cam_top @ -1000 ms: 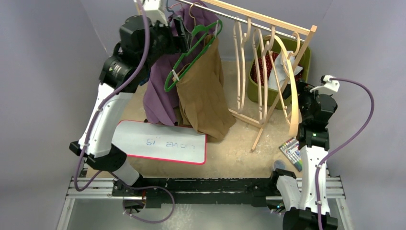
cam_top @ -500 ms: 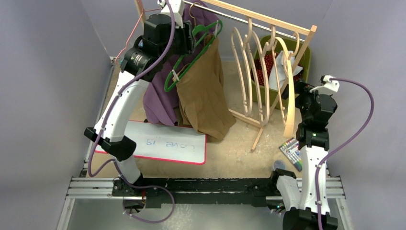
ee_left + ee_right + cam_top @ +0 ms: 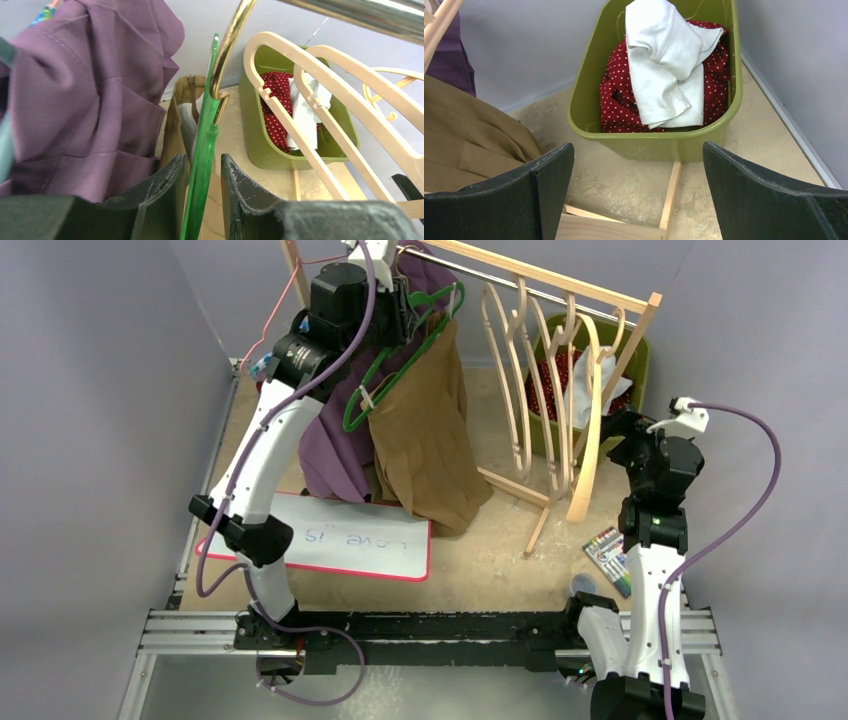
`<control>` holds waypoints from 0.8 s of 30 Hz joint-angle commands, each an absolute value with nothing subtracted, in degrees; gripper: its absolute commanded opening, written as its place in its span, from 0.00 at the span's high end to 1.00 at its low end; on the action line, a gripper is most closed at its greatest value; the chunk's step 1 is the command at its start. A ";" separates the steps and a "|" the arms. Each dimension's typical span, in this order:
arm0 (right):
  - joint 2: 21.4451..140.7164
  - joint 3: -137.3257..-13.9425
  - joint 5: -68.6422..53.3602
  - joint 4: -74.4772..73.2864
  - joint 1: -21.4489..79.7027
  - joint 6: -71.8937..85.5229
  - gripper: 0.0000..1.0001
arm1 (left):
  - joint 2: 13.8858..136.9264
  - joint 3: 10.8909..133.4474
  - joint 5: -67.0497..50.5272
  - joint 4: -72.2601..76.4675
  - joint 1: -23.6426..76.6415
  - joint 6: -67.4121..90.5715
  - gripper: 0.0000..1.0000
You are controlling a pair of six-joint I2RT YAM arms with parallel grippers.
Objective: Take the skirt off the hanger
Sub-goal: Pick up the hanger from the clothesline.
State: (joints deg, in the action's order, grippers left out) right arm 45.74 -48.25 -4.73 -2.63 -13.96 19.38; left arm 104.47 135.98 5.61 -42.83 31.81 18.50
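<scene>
Two hands: left hand (image 3: 202,161) raised, flanking green hanger (image 3: 210,100), grip unclear; right hand (image 3: 638,147) spread wide.

A: How many garments are hung?
B: Two are counted: one purple garment (image 3: 330,455) and one brown skirt (image 3: 425,440), with one green hanger (image 3: 204,150).
A: And in the one bin (image 3: 649,145)?
B: One red cloth (image 3: 616,105) and one white cloth (image 3: 664,65) are counted.
</scene>
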 commanded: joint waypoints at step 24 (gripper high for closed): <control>45.05 -47.59 -7.78 -0.28 -13.54 18.92 0.01 | 94.73 120.46 -7.10 -11.56 28.23 47.68 1.00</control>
